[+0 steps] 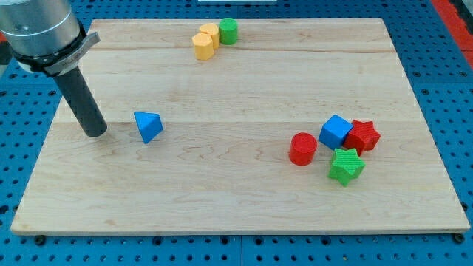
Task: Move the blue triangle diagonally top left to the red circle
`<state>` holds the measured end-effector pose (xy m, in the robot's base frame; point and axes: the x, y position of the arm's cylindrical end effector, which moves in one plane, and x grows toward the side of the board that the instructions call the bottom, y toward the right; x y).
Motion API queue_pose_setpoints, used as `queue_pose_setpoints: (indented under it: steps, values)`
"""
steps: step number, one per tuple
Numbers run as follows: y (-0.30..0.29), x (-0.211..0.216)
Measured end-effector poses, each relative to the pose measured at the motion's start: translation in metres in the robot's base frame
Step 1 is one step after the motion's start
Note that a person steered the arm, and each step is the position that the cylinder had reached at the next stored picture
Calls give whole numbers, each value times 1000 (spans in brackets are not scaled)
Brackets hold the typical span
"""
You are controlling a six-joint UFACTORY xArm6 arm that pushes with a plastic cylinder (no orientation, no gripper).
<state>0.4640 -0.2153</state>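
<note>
The blue triangle (148, 125) lies on the wooden board at the view's left of centre. The red circle (302, 148) stands at the view's right, touching or nearly touching the blue cube (335, 131). My tip (96, 134) rests on the board a short way to the view's left of the blue triangle, apart from it. The rod rises from the tip toward the view's top left.
A red star (363, 136) sits right of the blue cube, and a green star (346, 165) lies below them. At the view's top, a yellow block (203, 46), another yellow block (210, 32) and a green cylinder (228, 31) cluster together. The board's edge (44, 140) runs near my tip.
</note>
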Motion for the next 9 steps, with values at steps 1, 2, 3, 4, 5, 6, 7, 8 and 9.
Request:
queue_pose_setpoints:
  steps: [1, 2, 3, 4, 5, 6, 7, 8, 9]
  values:
    - [1, 0]
    - [59, -3]
    - [123, -11]
    - [176, -21]
    - [181, -32]
    - [178, -28]
    - [222, -27]
    - [219, -49]
    - [207, -69]
